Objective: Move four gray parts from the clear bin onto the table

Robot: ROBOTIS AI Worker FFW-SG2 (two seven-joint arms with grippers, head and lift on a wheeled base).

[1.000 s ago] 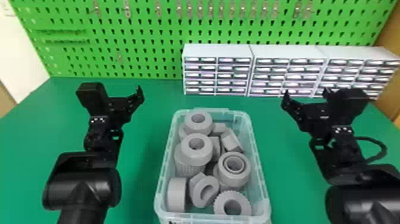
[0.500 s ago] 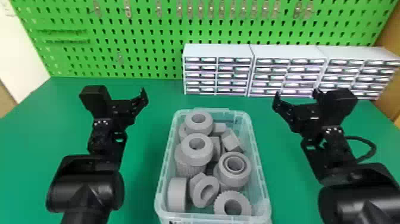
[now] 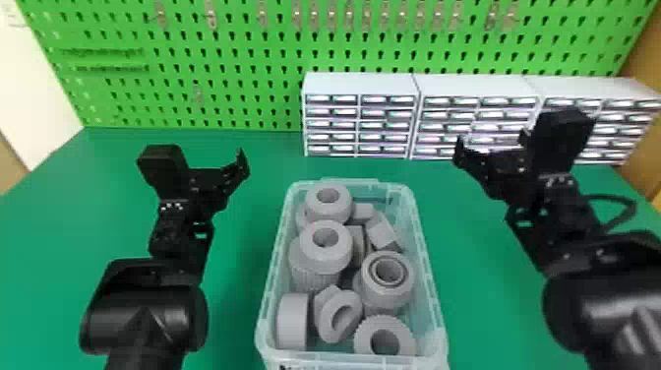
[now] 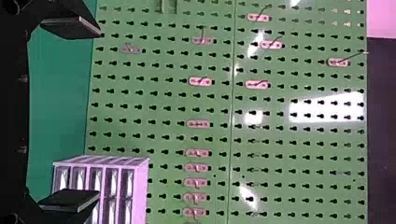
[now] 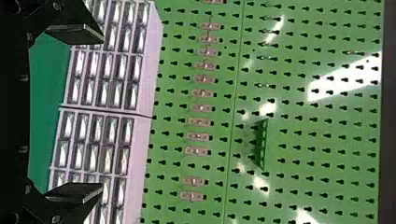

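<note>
Head view: the clear bin (image 3: 354, 361) stands on the green desk (image 3: 236, 275) between my two arms, its long sides running toward the pegboard (image 3: 255, 88). It holds the gray parts (image 3: 386, 302), heaped and partly overlapping. At the far end, I see a thick ring (image 3: 327, 209) with its hole facing up, with a small block (image 3: 363, 211) and an angular part (image 3: 382, 233) beside it. Nearer is a collared part (image 3: 324, 253) with a ribbed lower body, and across from it a round part (image 3: 386, 290) with concentric rims about its bore. Along the near end lie, left to right, a cylinder (image 3: 292, 322) on its side, a tilted ring (image 3: 338, 322) and a toothed gear (image 3: 381, 334).

My left claw (image 3: 204, 179) is to the left of the bin and my right claw (image 3: 504, 167) to the right, both well apart from it. Left wrist view: the left claw (image 4: 99, 113) is open and empty, its fingers (image 4: 72, 27) spread wide. Right wrist view: the right claw (image 5: 102, 112) is likewise open and empty, its fingers (image 5: 77, 191) wide apart.

Background: white drawer cabinets (image 3: 359, 115) stand in a row at the foot of the green pegboard, which bears small metal hooks (image 3: 315, 17).
</note>
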